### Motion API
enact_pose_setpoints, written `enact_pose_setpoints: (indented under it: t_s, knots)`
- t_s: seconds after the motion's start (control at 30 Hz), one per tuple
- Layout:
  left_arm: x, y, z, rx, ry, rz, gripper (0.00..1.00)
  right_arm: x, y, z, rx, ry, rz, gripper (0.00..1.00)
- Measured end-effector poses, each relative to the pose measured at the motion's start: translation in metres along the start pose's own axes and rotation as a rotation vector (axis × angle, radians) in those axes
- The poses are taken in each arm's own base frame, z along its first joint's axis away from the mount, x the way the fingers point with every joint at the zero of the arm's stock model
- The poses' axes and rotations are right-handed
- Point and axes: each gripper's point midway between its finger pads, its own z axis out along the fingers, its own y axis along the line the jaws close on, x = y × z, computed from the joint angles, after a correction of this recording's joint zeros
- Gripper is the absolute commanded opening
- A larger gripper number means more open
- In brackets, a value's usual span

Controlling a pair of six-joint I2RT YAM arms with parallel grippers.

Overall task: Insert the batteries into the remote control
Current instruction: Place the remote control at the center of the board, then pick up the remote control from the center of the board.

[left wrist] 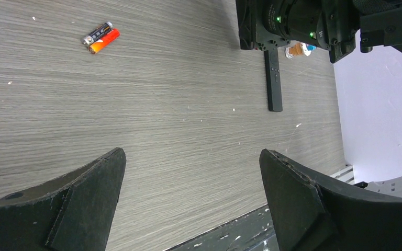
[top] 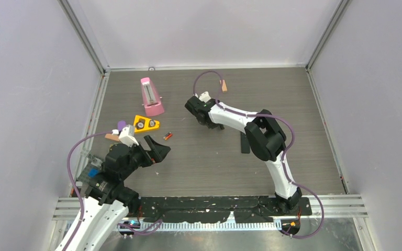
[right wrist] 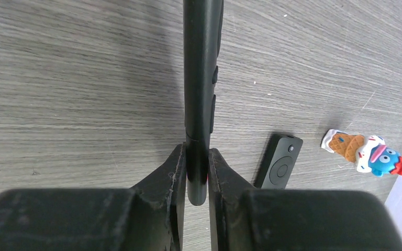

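Left end effector [left wrist: 191, 153] spread | batteries [left wrist: 100, 37] well ahead, untouched

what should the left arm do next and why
Probably advance the open left gripper toward the batteries and lower over one: they lie side by side on the table ahead of it, untouched, while the right gripper is shut on the black remote.

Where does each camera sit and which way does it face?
Top external: above, behind the bases, looking down on the table; left arm and right arm show.
Left wrist: raised over the table, facing the batteries; open left gripper frames it.
Right wrist: faces along the remote, right gripper shut on it.
Shared: both wrist views show the ice-cream toy.
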Motion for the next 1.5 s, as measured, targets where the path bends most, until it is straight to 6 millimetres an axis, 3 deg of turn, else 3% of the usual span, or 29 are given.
enact_pose_setpoints:
  t_s: [0.2,0.37,0.47,0.63,0.77,0.87,0.93,1.03,1.1,1.23,1.33,1.5]
  knots:
    - [0.000,0.001,0.000,-0.006,-0.003,0.000,1.00,0.005,0.007,0.005,-0.030,0.023,-0.027,0.30]
    - [0.001,0.002,0.000,-0.010,0.002,0.001,1.00,0.006,0.015,0.005,-0.069,0.037,-0.029,0.51]
    - [0.002,0.003,0.000,-0.015,0.008,0.002,1.00,0.008,0.022,0.004,-0.112,0.044,-0.022,0.56]
    - [0.002,0.004,-0.001,-0.015,0.009,0.003,1.00,0.014,0.028,-0.010,-0.230,0.042,0.027,0.63]
    - [0.003,0.003,-0.002,-0.011,0.006,0.004,1.00,0.018,0.007,-0.039,-0.308,0.003,0.120,0.67]
    - [0.003,0.002,-0.003,-0.003,0.010,0.005,1.00,0.024,-0.027,-0.053,-0.314,-0.040,0.226,0.71]
    - [0.004,0.001,-0.003,0.003,0.014,0.005,1.00,0.035,-0.048,-0.053,-0.297,-0.043,0.283,0.72]
    - [0.005,-0.001,-0.004,0.014,0.020,0.006,1.00,0.064,-0.069,-0.037,-0.260,-0.006,0.349,0.72]
    - [0.006,-0.002,-0.005,0.022,0.019,0.007,1.00,0.094,-0.073,-0.021,-0.234,0.055,0.359,0.72]
    - [0.005,-0.004,-0.007,0.033,0.018,0.007,1.00,0.139,-0.069,-0.007,-0.230,0.156,0.343,0.72]
    - [0.006,-0.005,-0.007,0.043,0.017,0.005,1.00,0.138,-0.067,-0.006,-0.260,0.137,0.372,0.71]
    - [0.017,0.002,-0.002,0.037,0.046,-0.004,1.00,0.136,-0.060,-0.003,-0.307,0.128,0.413,0.49]
